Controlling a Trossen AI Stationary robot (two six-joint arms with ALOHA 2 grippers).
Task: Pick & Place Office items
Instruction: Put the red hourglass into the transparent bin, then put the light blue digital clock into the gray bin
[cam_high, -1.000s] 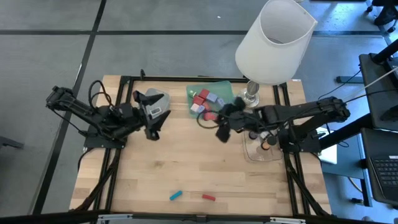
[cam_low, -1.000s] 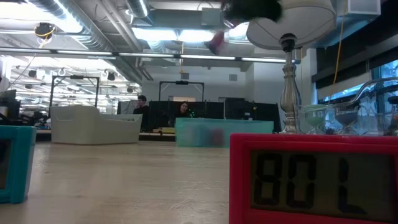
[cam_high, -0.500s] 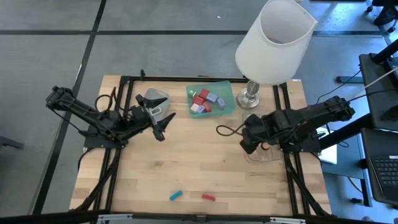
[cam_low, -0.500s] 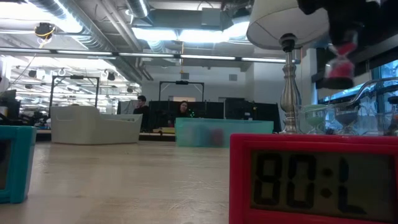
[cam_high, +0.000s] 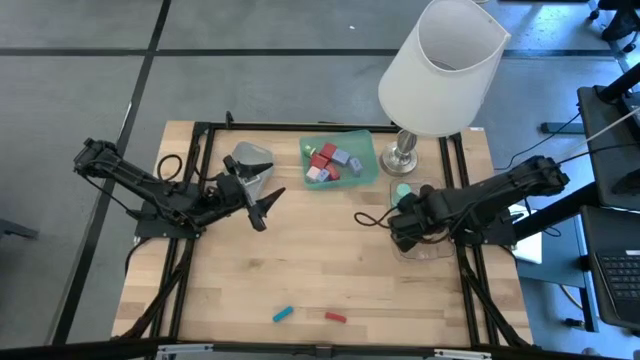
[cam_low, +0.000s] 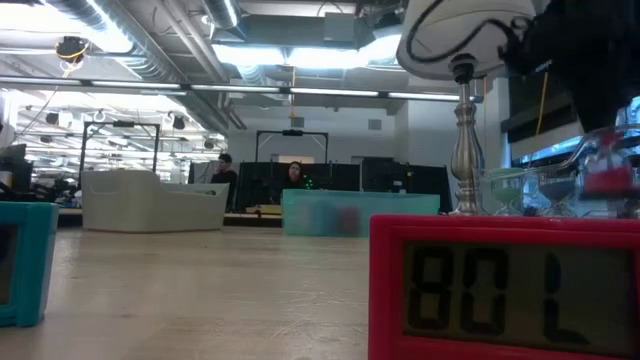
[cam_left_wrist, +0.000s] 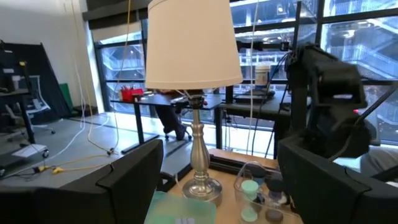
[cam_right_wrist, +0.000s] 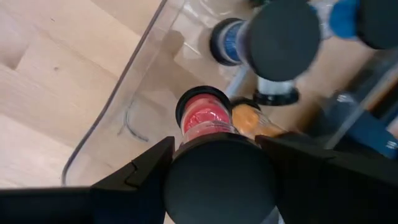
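Observation:
My right gripper (cam_high: 404, 226) points down over the clear tray (cam_high: 428, 250) at the table's right and is shut on a small black-capped cylinder with red inside (cam_right_wrist: 203, 118). In the tray stand a blue-filled cylinder (cam_right_wrist: 227, 40), an orange one (cam_right_wrist: 251, 122) and a mint-green cap (cam_high: 403, 190). The green tray (cam_high: 360, 172) at the far middle holds red, pink and lavender blocks (cam_high: 328, 160). A teal bar (cam_high: 283, 314) and a red bar (cam_high: 335, 317) lie near the front edge. My left gripper (cam_high: 266, 203) hovers open beside the grey tray (cam_high: 250, 158). My right gripper pinches the cylinder's black top cap (cam_right_wrist: 217, 180) between its two fingers, coming from above and pointing down. The cylinder hangs upright below the fingers, and its red part shows inside the clear tray's wall (cam_low: 605, 180). Whether its lower end rests on the tray floor I cannot tell.
A large white-shaded lamp (cam_high: 440, 60) stands on its metal foot (cam_high: 402, 155) at the far right, just behind the clear tray. Bare wood lies in the middle of the table (cam_high: 320, 250). The low view is half filled by the red bar (cam_low: 505, 290) and the teal bar (cam_low: 20, 262).
My right gripper has carried the red-filled cylinder from beside the green tray toward the table's right edge and down over the clear tray, turning until it points down. My left gripper has tipped down toward level and edged a little toward the right, staying open.

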